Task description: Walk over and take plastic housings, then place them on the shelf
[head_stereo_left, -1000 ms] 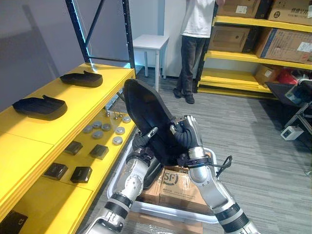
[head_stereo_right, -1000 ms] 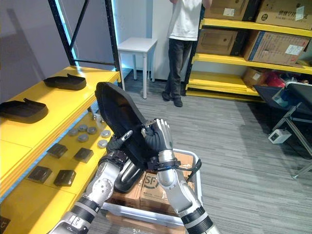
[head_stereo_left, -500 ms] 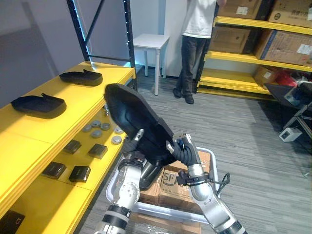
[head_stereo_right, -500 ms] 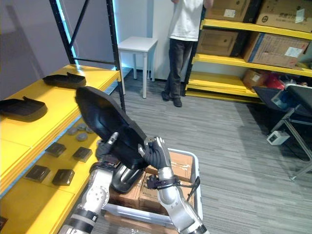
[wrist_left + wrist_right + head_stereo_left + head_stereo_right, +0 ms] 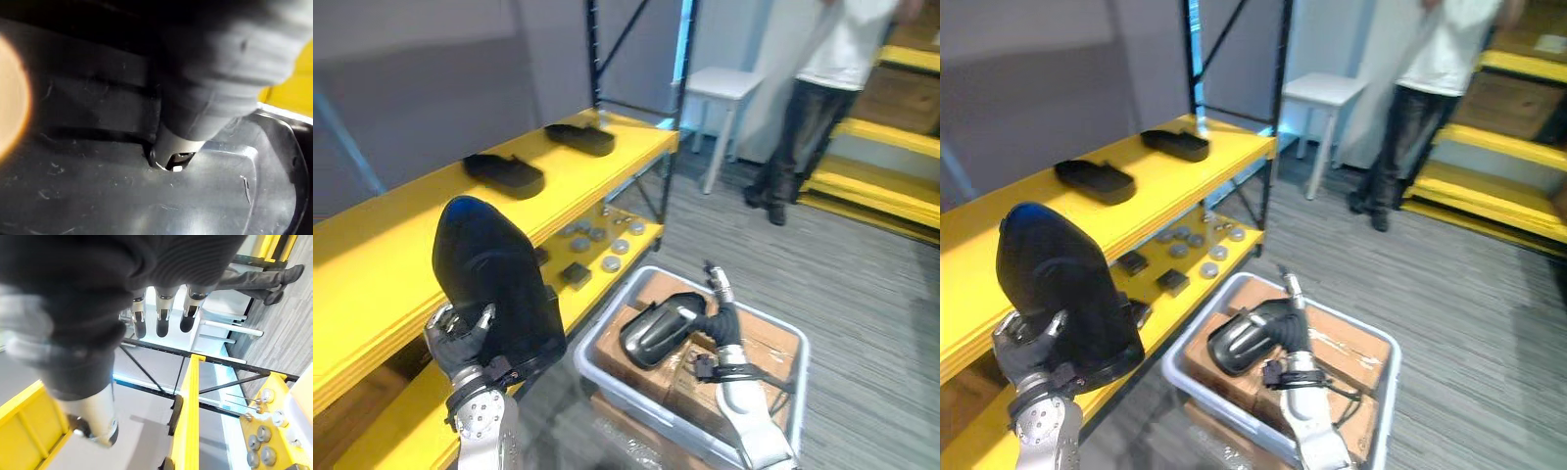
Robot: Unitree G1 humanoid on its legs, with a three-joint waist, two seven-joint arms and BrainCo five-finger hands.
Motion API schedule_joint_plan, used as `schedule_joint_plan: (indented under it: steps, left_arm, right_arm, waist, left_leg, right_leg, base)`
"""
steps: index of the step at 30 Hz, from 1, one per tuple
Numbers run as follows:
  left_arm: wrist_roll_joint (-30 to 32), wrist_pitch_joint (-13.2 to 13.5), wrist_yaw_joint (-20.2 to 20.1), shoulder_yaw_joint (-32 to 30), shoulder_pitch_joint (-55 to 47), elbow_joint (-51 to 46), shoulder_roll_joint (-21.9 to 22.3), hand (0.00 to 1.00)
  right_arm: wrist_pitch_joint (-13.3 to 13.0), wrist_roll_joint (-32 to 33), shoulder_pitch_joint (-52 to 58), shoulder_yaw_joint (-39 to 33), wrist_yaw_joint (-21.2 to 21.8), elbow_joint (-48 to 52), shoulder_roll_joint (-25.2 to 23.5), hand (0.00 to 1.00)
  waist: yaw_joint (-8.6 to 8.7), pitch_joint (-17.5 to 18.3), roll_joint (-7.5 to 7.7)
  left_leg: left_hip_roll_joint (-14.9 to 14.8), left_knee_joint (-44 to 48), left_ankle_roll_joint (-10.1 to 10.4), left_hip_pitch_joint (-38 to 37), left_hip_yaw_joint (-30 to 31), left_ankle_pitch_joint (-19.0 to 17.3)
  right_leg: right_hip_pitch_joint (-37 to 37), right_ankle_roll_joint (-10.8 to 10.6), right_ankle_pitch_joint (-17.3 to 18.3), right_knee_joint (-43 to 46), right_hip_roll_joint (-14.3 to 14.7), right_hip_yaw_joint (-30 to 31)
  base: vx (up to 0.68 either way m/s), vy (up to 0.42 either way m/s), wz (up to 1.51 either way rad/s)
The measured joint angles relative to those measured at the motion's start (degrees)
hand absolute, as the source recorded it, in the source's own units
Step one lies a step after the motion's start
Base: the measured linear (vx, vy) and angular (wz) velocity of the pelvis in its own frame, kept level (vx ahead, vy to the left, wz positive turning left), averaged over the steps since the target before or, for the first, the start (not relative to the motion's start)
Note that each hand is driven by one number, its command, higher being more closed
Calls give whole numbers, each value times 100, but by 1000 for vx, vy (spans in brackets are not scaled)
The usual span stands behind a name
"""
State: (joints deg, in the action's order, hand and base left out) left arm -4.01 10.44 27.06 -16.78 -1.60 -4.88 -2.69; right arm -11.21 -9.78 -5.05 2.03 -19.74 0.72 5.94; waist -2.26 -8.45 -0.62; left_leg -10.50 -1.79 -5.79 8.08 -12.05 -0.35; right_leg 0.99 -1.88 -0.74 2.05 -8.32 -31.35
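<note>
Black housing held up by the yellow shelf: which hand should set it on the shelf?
Left. The left hand is curled round the housing right beside the yellow shelf, on the robot's left. The right hand hangs open over the bin, holding nothing.

Bright, even indoor light, and a cyan light strip (image 5: pixel 1194 59) glows behind the yellow shelf (image 5: pixel 1185 186). In the left wrist view an orange glare patch (image 5: pixel 12 98) washes over the dim, glossy plastic housing (image 5: pixel 122 196).
</note>
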Motion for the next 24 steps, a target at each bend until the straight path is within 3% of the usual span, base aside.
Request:
schedule_joint_plan:
  steps: [1, 3, 4, 6, 8, 10, 11, 13, 14, 15, 16, 17, 18, 19, 20, 22, 23, 24]
  left_arm:
    - [218, -16, -9, -35, -111, 3, -1, 100]
    - [446, -45, -26, -101, -342, -4, -1, 100]
    - [550, -55, -65, -154, -465, -43, -4, 100]
    - [596, -56, -164, -192, -598, -117, -18, 100]
    - [598, -109, -263, -188, -568, -186, -45, 100]
    - [594, -160, -325, -189, -563, -409, -114, 100]
    - [593, -222, -437, -191, -562, -664, -199, 100]
    - [592, -225, -547, -166, -505, -842, -361, 100]
    - [589, -224, -640, -125, -446, -968, -507, 100]
    - [559, -224, -691, -58, -396, -1071, -596, 100]
    - [524, -223, -721, 12, -329, -1129, -654, 100]
    - [419, -155, -731, 120, -168, -1198, -782, 100]
    - [163, -66, -754, 250, 146, -1185, -932, 100]
    - [-153, -9, -875, 395, 496, -1164, -1042, 100]
    - [-442, 47, -993, 459, 607, -1163, -1094, 100]
    - [-1462, 315, -1333, 773, 948, -1164, -1428, 100]
    - [-1656, 379, -1414, 875, 1065, -1176, -1524, 100]
    - [-2195, 470, -1656, 992, 1234, -1241, -1629, 100]
  right_arm:
    - [1, 1, 19, -263, -35, -11, 170, 0]
    - [20, -1, 117, -448, -55, -12, 299, 0]
    - [20, -2, 167, -468, -55, -3, 310, 0]
    - [22, -2, 259, -495, -11, 30, 264, 0]
    - [39, -2, 376, -621, 15, 71, 165, 0]
    - [119, 3, 409, -764, 65, 70, 56, 0]
    - [198, 7, 507, -870, 142, 69, -38, 0]
    - [260, 28, 649, -1033, 219, 80, -172, 0]
    - [280, 64, 722, -1159, 264, 80, -229, 0]
    - [325, 84, 789, -1275, 294, 79, -232, 0]
    - [337, 106, 841, -1379, 299, 68, -239, 0]
    - [349, 134, 869, -1512, 309, 60, -283, 0]
    - [361, 178, 935, -1671, 311, 120, -348, 0]
    - [373, 265, 1011, -1830, 300, 180, -369, 0]
    - [376, 275, 1026, -1898, 297, 216, -368, 0]
    - [382, 272, 1188, -2110, 270, 362, -346, 0]
    - [385, 270, 1265, -2161, 265, 393, -346, 0]
    - [420, 260, 1426, -2226, 251, 487, -339, 0]
  waist:
    - [15, -31, -170]
    - [104, 8, -336]
    - [135, 33, -384]
    - [141, 78, -397]
    - [177, 91, -371]
    - [166, 77, -349]
    - [83, 68, -342]
    - [102, 45, -283]
    - [125, -12, -186]
    - [147, -22, -178]
    - [181, -13, -210]
    - [270, -33, -227]
    - [432, -101, -232]
    - [540, -235, -183]
    - [556, -277, -153]
    - [699, -265, -96]
    - [709, -249, -59]
    - [698, -207, 21]
  left_leg:
    - [-280, 230, 44, 104, -1160, -19]
    - [-525, 472, 120, 62, -2301, -2]
    - [-581, 582, 214, -7, -2691, 186]
    - [-570, 744, 408, -32, -2943, 482]
    - [-501, 1035, 424, 69, -3253, 473]
    - [-320, 1497, 287, 388, -3008, 329]
    - [-230, 1995, 186, 576, -2712, -16]
    - [123, 2217, 95, 492, -2304, -288]
    - [472, 2140, 57, 305, -2074, -381]
    - [687, 1982, 53, 164, -1865, -440]
    - [785, 1849, 33, 94, -1706, -462]
    - [846, 1672, 13, 81, -1412, -443]
    - [966, 1430, -16, 21, -1071, -316]
    - [1155, 1163, 67, -232, -822, -229]
    - [1249, 1042, 84, -373, -774, -208]
    - [1475, 906, 49, -593, -513, -173]
    - [1534, 865, 54, -622, -419, -176]
    - [1640, 794, 74, -673, -303, -186]
  right_leg:
    - [20, -46, 78, 150, -122, -346]
    - [141, -190, 244, 403, -341, -763]
    - [269, -333, 371, 601, -506, -978]
    - [469, -521, 502, 844, -738, -1288]
    - [699, -559, 508, 931, -1005, -1827]
    - [929, -660, 448, 999, -1239, -2362]
    - [1142, -699, 429, 1361, -1498, -2681]
    - [1372, -670, 316, 2476, -2143, -2733]
    - [1355, -309, -32, 3335, -2642, -2366]
    - [1119, 432, -553, 3913, -2864, -1762]
    - [808, 749, -729, 4260, -2860, -1106]
    - [151, 280, -63, 4842, -2490, 126]
    - [-549, -266, 849, 5143, -1690, 1400]
    - [-834, -399, 1295, 4873, -1211, 1970]
    - [-924, -398, 1422, 4562, -1128, 2050]
    - [-1005, -417, 1465, 2946, -850, 2200]
    - [-1004, -404, 1371, 2647, -809, 2257]
    - [-1003, -415, 997, 2237, -773, 2314]
  base:
    - [33, 72, 161]
    - [141, 143, 131]
    - [161, 160, 105]
    - [187, 179, 89]
    - [271, 169, 143]
    - [257, 153, 159]
    - [250, 188, 137]
    - [273, 266, 148]
    - [230, 301, 138]
    - [167, 248, 120]
    - [169, 214, 109]
    - [153, 105, 140]
    - [208, 62, 171]
    - [192, 37, 145]
    - [187, 36, 99]
    - [175, -16, 82]
    - [199, -89, 87]
    - [227, -120, 46]
